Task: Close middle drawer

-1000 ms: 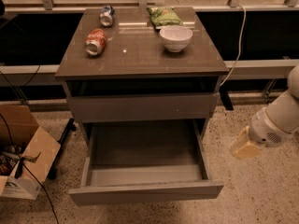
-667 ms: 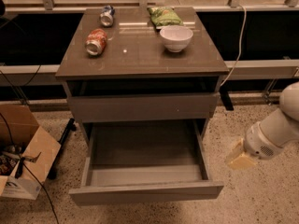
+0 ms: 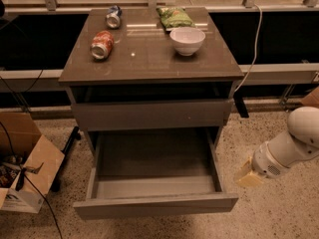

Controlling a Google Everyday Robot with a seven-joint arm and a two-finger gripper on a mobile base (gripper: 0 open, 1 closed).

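Pincer [image 3: 247,174] hovers just beside the open middle drawer [image 3: 155,203].

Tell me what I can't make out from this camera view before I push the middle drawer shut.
- Camera view, under the middle drawer: whatever lies below is hidden by the pulled-out drawer itself.
- Camera view, arm behind the gripper, which hangs right of the drawer's front corner: cut off by the right edge.
- Camera view, cardboard box: cut by the left edge.

Dim warm light; glare on cabinet top [image 3: 149,59]; gripper [image 3: 247,174] pale, lower right.
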